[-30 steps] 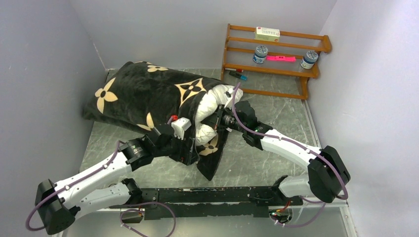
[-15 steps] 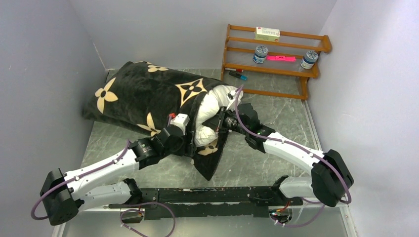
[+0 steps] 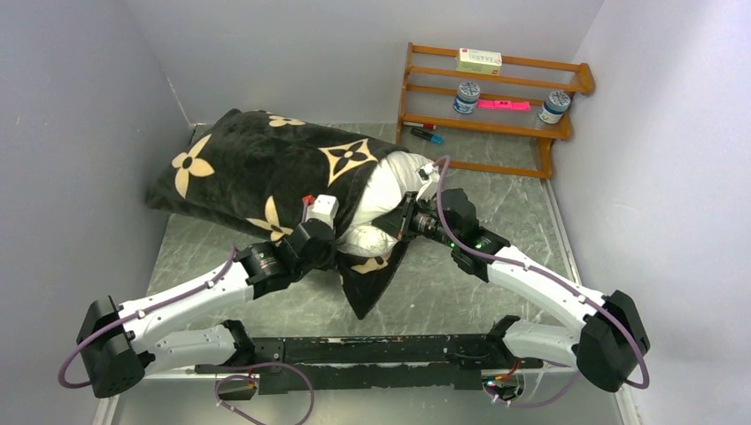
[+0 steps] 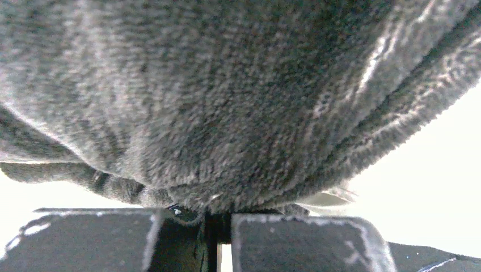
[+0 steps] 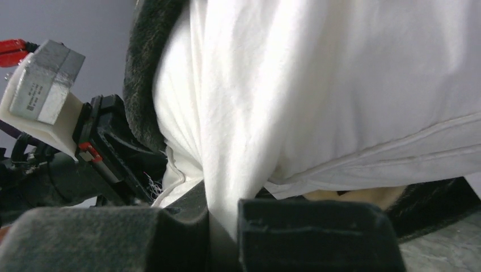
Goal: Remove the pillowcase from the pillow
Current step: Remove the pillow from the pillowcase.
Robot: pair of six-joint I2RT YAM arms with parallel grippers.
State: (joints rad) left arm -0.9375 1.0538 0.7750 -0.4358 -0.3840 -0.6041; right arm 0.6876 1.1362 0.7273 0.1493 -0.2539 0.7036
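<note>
I have the left gripper [image 4: 218, 226] pinched shut on the pillowcase [image 3: 257, 168], the right gripper [image 5: 224, 226] clamping the pillow [image 3: 385, 190] at its bare end.

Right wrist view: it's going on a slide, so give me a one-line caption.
The right gripper shut on a fold of the white pillow, black pillowcase rim alongside.
</note>
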